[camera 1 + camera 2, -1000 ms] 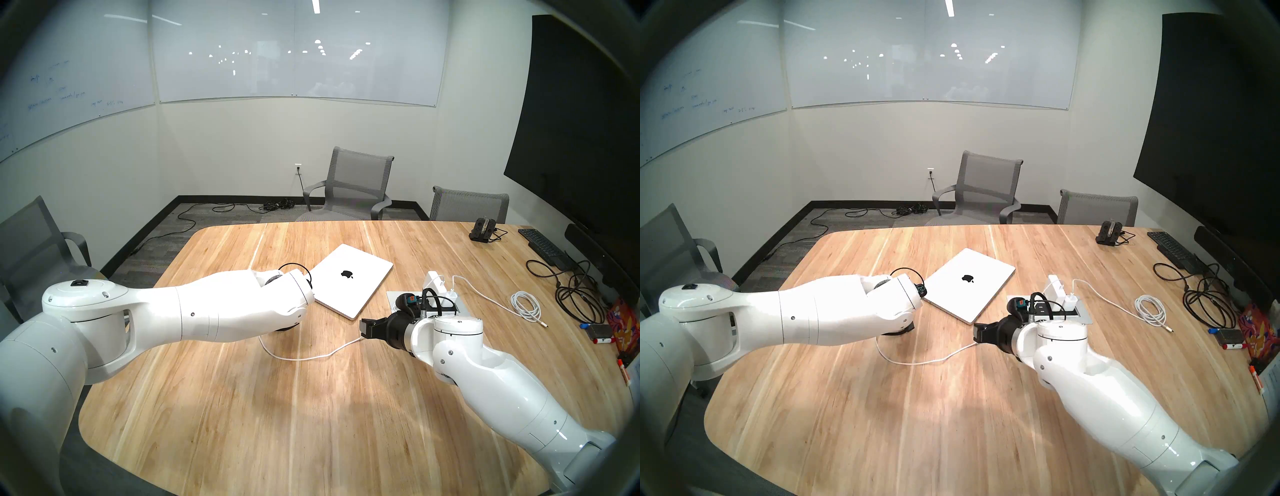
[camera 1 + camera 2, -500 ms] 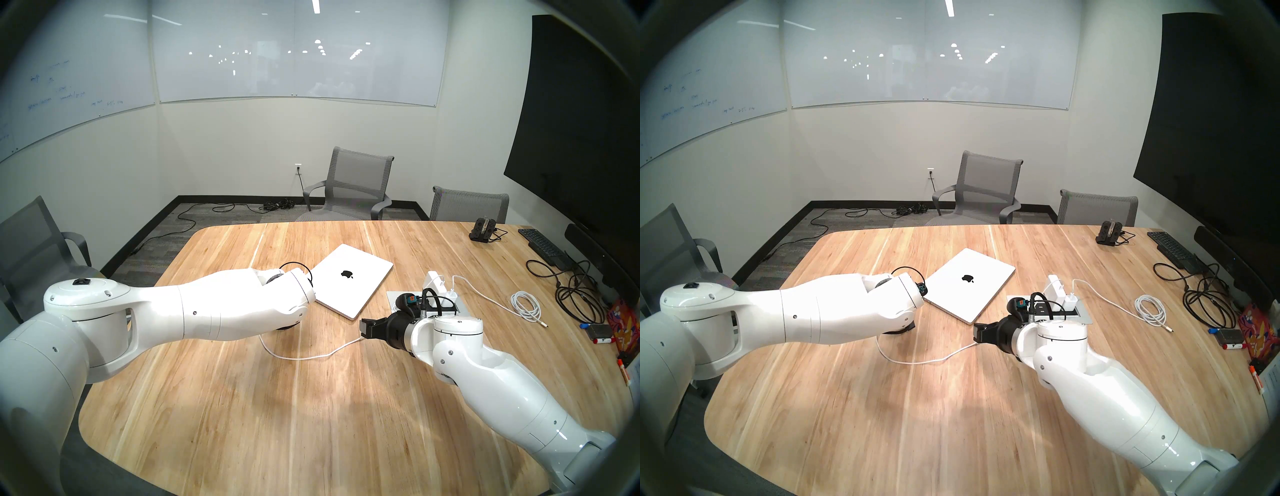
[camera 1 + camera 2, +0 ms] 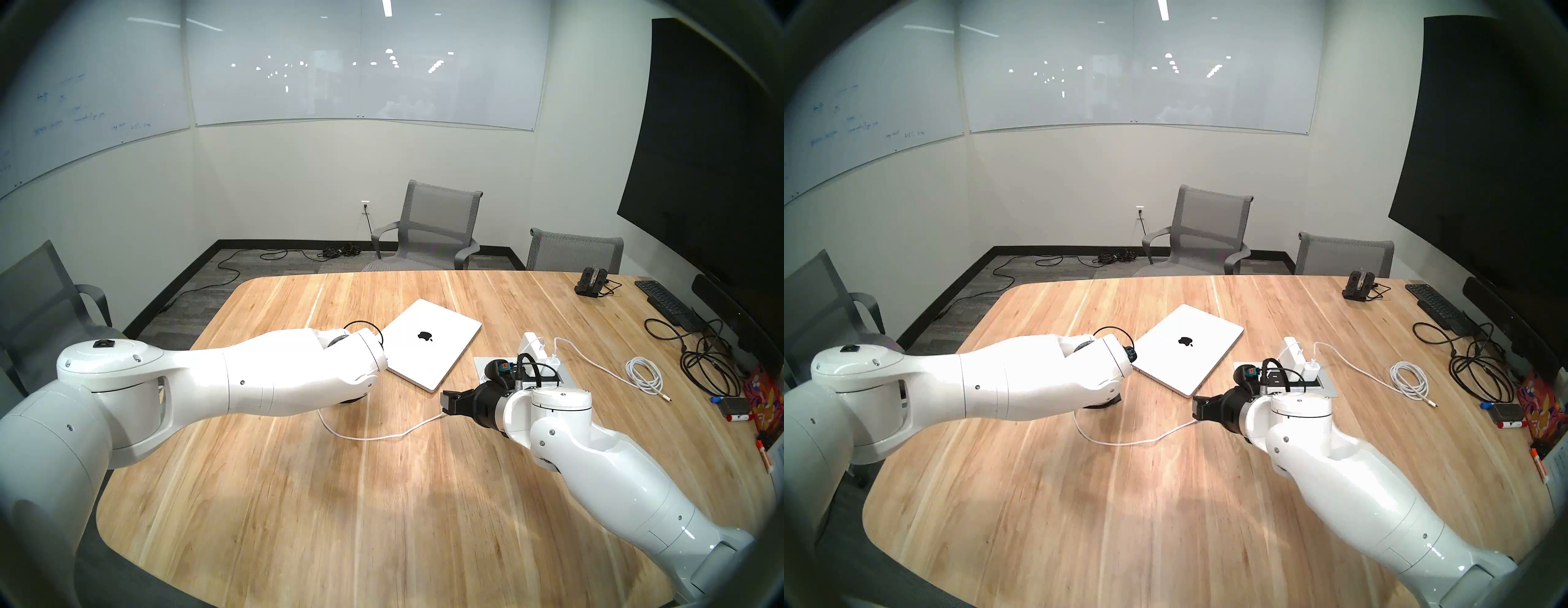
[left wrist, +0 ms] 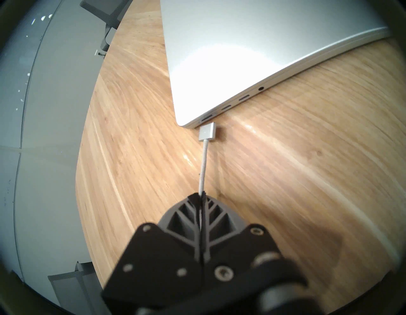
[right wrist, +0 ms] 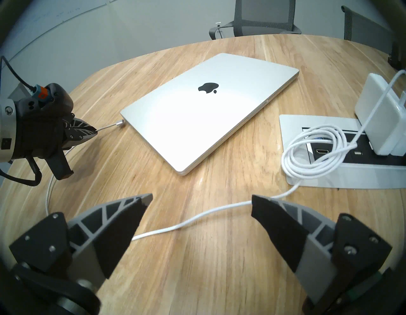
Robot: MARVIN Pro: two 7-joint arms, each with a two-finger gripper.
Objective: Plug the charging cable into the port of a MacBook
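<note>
Item 1, left gripper (image 4: 201,194): fingers (image 4: 193,199) clenched on the charging cable (image 4: 203,167), gripping the cord a short way behind its plug (image 4: 206,131). Grip set back, probably so the stiff stub of cord can steer the plug while the port stays in the wrist view.

Item 2, plug: flat, silvery, just beside the near corner of the MacBook (image 4: 241,55), facing the endmost slot of its side edge; a narrow gap shows, so judged not yet seated.

Item 3, MacBook: closed, lying flat and askew on the wooden surface (image 3: 382,509), port edge turned toward the left arm, which suits a level push.

Item 4, cable slack: loops across the surface to a white charger brick (image 5: 382,123) at the inset power panel (image 5: 292,123).

Item 5, right gripper (image 5: 198,216): fingers spread, empty, hovering above the slack, apparently on standby.
</note>
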